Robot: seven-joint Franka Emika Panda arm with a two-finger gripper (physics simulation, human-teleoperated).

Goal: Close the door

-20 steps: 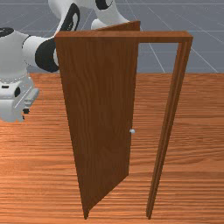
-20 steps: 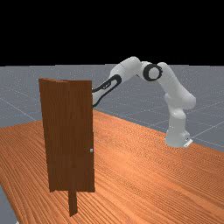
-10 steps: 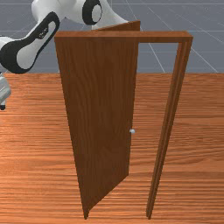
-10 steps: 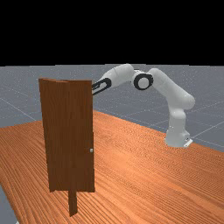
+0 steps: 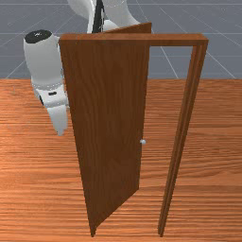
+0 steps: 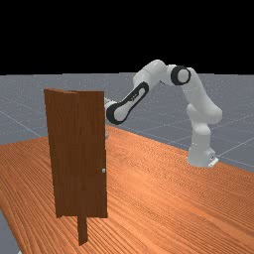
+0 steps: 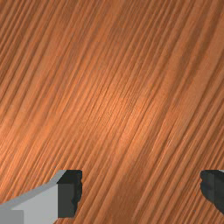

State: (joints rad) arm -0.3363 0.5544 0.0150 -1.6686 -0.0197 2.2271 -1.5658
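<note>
The table (image 6: 163,188), of orange-brown wood with streaked grain, extends beneath the whole arrangement. The robot arm (image 6: 202,109), white and grey with dark bands, rises from its base at the far view's right, bends over the table and reaches toward the door (image 5: 111,118). The door is upright and open: in the front view its panel slants away from the frame (image 5: 134,39), the edge at the front view's left standing by the frame and the opposite edge swung back toward the arm's side. The frame comprises a level beam across the top and an upright post at the front view's right, with a gap between this post and the door's free edge. The gripper (image 5: 60,131) points down above the table, beside the door at the front view's left, near the edge that stands by the frame; the upper part of the hand is partly covered by the panel, so contact there cannot be judged. In the wrist view the fingers (image 7: 69,194) are released and spread well apart, with bare wood seen between them. The knob (image 5: 143,142), small and pale, projects at the door's free edge, on the far side of the panel's width from the gripper.
</note>
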